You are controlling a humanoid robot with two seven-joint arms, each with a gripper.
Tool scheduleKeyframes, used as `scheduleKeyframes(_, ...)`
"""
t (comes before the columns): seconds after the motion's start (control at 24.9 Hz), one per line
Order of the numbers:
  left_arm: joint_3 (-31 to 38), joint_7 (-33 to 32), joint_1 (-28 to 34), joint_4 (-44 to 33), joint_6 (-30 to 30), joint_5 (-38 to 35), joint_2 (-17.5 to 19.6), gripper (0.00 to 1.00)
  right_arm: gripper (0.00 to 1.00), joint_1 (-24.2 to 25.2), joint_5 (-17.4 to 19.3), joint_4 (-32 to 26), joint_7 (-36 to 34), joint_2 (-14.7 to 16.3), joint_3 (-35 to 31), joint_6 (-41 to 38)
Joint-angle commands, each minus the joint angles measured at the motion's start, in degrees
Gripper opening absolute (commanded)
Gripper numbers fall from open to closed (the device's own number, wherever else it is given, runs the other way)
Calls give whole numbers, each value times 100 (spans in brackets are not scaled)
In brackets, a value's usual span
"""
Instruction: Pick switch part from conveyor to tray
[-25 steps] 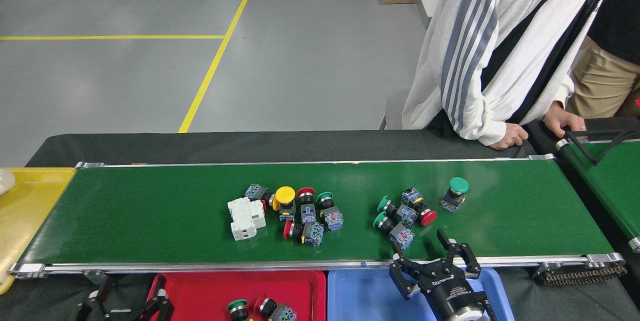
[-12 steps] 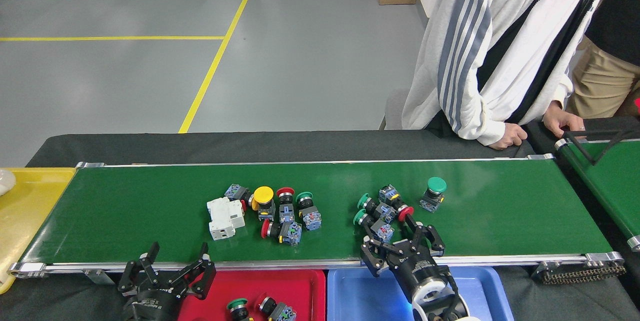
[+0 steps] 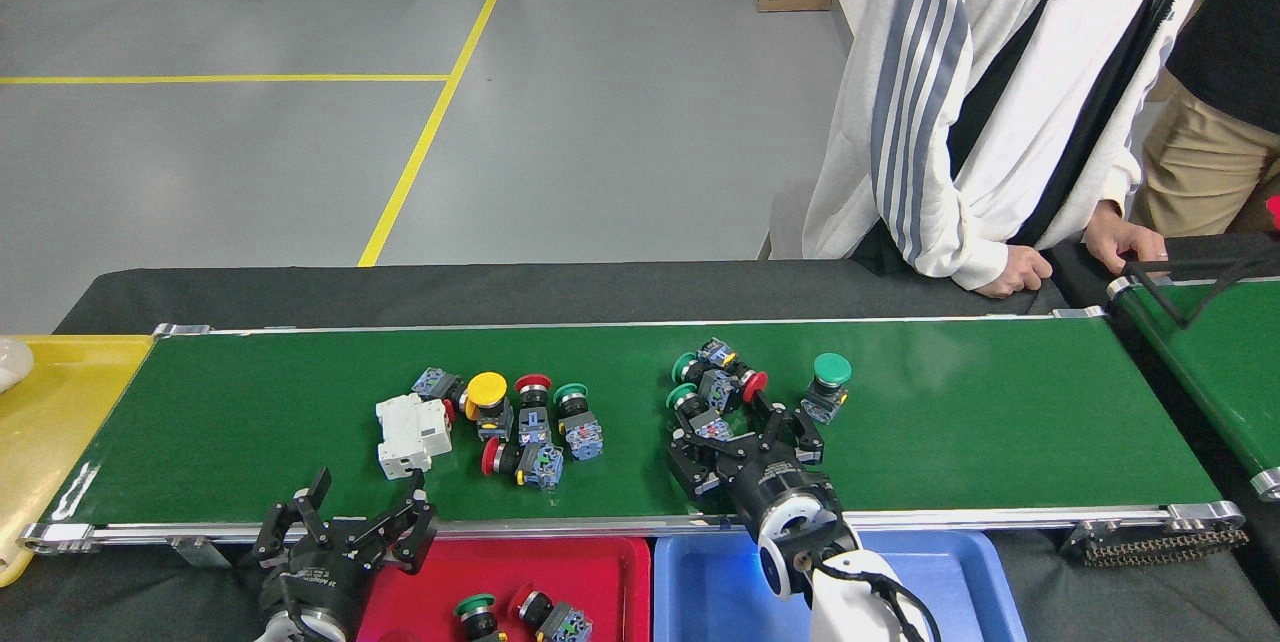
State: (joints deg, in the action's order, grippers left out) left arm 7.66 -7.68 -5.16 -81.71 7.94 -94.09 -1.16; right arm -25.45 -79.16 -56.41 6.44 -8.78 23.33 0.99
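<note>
Switch parts lie in two loose clusters on the dark green conveyor (image 3: 950,422). In the right cluster (image 3: 715,387), two green-capped parts and a red-capped one lie on their sides, long axes running roughly left to right, green caps pointing left. A green mushroom button (image 3: 828,384) stands upright just right of them. The right pincer (image 3: 745,422) sits at the near edge of this cluster, its black fingers spread apart; whether they touch a part I cannot tell. The left cluster holds a white blocky breaker (image 3: 410,434) and a yellow-capped button (image 3: 487,392) among smooth plastic parts. The left pincer (image 3: 350,512) hangs spread apart over the near rail, above the red tray (image 3: 620,572). A blue tray (image 3: 710,587) lies beside it.
</note>
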Motion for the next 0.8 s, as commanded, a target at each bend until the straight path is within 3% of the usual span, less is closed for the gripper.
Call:
scheduleKeyframes(0.0, 25, 21, -257, 182, -29, -22, 46, 100, 24, -189, 15, 60, -55, -18, 190, -37)
scheduleKeyframes(0.08, 34, 21, -424, 454, -38, -22, 46, 100, 5, -189, 59, 42, -55, 8, 260, -204)
scheduleKeyframes(0.12, 51, 21, -468, 542, -38, -22, 55, 100, 1, -171, 103, 7, -46, 17, 260, -336)
scheduleKeyframes(0.28, 78, 21, -565, 735, -56, -22, 99, 100, 1, 31, 103, -318, -55, 17, 286, -468)
scheduleKeyframes(0.4, 69, 56, -846, 1130, -424, -22, 195, 98, 1, 365, 94, -854, -55, 43, 304, -784)
scheduleKeyframes(0.44, 60, 65, -986, 1315, -591, -13, 231, 92, 1, 496, 85, -1082, -55, 61, 321, -881)
scheduleKeyframes(0.48, 60, 82, -1101, 1474, -688, -13, 240, 78, 1, 637, 76, -1338, -55, 78, 401, -978)
scheduleKeyframes(0.6, 78, 100, -1198, 1685, -662, 127, 283, 19, 1, 1068, 68, -2137, -37, 272, 936, -1197)
scheduleKeyframes(0.64, 78, 117, -1162, 1684, -627, 233, 292, 15, 1, 1165, 68, -2296, -46, 333, 1121, -1232)
scheduleKeyframes(0.68, 69, 205, -1119, 1632, -539, 391, 310, 11, 8, 1261, 59, -2480, -55, 404, 1385, -1294)
scheduleKeyframes(0.72, 51, 346, -1004, 1526, -416, 514, 354, 9, 41, 1349, 50, -2612, -81, 465, 1649, -1329)
scheduleKeyframes(0.76, 34, 434, -864, 1351, -267, 576, 415, 8, 87, 1446, 33, -2726, -160, 483, 1877, -1329)
